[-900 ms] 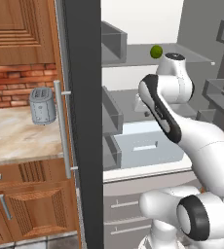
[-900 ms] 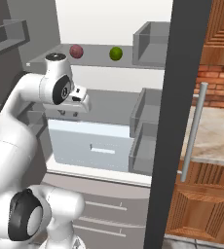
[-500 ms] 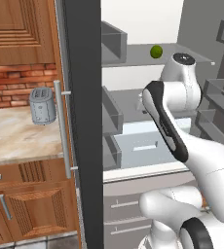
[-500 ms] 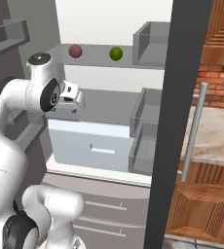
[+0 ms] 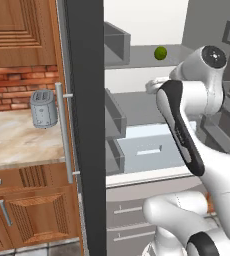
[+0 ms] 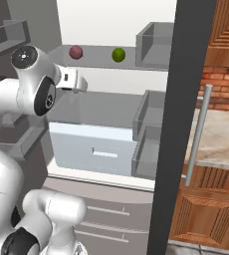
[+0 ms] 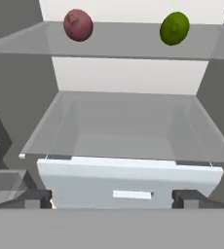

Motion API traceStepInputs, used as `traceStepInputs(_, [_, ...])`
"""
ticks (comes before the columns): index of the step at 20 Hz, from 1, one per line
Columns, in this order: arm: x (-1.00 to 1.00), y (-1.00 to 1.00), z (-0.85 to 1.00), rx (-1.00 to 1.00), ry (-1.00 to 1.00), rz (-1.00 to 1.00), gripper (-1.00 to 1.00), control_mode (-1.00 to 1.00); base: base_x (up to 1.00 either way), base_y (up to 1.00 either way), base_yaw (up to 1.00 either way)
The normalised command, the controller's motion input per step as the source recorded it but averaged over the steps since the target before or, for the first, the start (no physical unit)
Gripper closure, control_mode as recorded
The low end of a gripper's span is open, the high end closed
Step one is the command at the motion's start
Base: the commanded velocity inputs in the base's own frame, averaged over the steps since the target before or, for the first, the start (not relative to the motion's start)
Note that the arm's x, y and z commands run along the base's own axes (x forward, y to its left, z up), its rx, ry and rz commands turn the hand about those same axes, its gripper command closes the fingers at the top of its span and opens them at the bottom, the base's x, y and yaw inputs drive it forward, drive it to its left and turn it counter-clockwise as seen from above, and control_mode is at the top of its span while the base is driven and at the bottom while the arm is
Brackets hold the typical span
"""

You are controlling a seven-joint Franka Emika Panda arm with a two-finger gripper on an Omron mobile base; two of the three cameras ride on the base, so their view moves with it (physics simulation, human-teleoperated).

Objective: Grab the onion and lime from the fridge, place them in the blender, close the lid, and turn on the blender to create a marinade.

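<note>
The fridge stands open, its dark grey door [image 5: 84, 125] beside the arm and its pale interior ahead. On the upper glass shelf [image 7: 119, 46] rest a reddish-purple onion [image 7: 78, 24] on the left and the green lime [image 7: 174, 28] on the right, apart from each other. From the right base view the onion [image 6: 75, 52] and lime [image 6: 118, 55] sit above and beyond my gripper [image 6: 83, 85]. The gripper [image 7: 114, 198] is open, holds nothing, and is above the lower shelf, below both. The lime [image 5: 160, 53] also shows over the arm. Blender and lid are out of view.
A pale drawer [image 7: 128, 180] with a slot handle sits below the lower glass shelf. Grey door bins [image 6: 154, 42] line the fridge door [image 6: 181, 124]. A silver toaster [image 5: 43, 109] stands on the counter by the brick wall, with wooden cupboards underneath.
The arm has risen and the hand has lifted toward the upper shelf; onion and lime have not moved.
</note>
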Motion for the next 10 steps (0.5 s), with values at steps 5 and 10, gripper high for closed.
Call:
traceStepInputs(5, [0.24, -0.38, 0.79, 0.0, -0.04, -0.06, -1.0, -1.0, 0.0, 0.0, 0.0])
traceStepInputs(10, [0.57, -0.18, 0.43, 0.01, 0.01, -0.05, -1.0, -1.0, 0.0, 0.0, 0.0])
